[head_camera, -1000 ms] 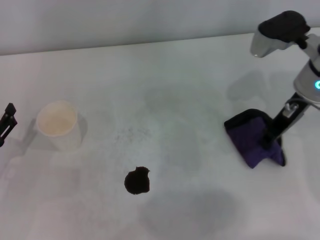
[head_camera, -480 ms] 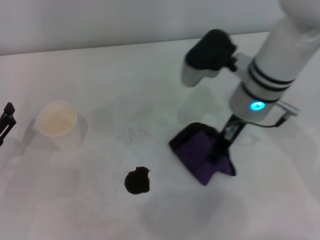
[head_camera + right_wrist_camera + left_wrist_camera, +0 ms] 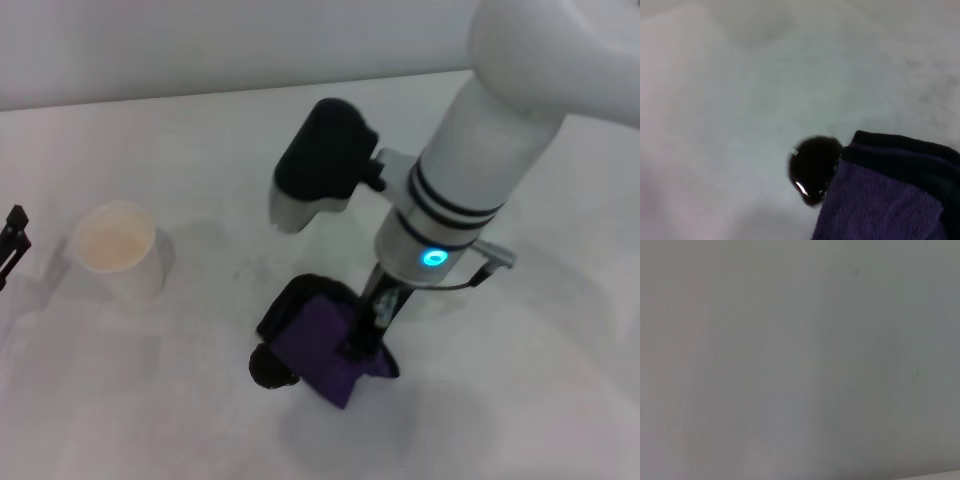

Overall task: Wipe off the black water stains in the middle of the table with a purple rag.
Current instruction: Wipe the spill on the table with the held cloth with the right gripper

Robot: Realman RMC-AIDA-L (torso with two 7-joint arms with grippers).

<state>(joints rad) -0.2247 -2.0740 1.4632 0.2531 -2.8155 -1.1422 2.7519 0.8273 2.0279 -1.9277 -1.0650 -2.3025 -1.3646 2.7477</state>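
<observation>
Contact between the purple rag (image 3: 325,345) and the black water stains (image 3: 812,169) is confirmed only by the right wrist view; the right gripper (image 3: 362,345) is clamped on the rag, while the left gripper (image 3: 14,240) is open and not clamped.

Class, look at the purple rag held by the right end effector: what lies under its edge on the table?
The purple rag overlaps one side of the black water stains; most of the blot shows beside it. Whatever lies beneath the rest of the cloth on the table is hidden.

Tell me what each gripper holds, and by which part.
Right gripper holds the rag near its right end. Left gripper, at the table's left edge, holds nothing.
</observation>
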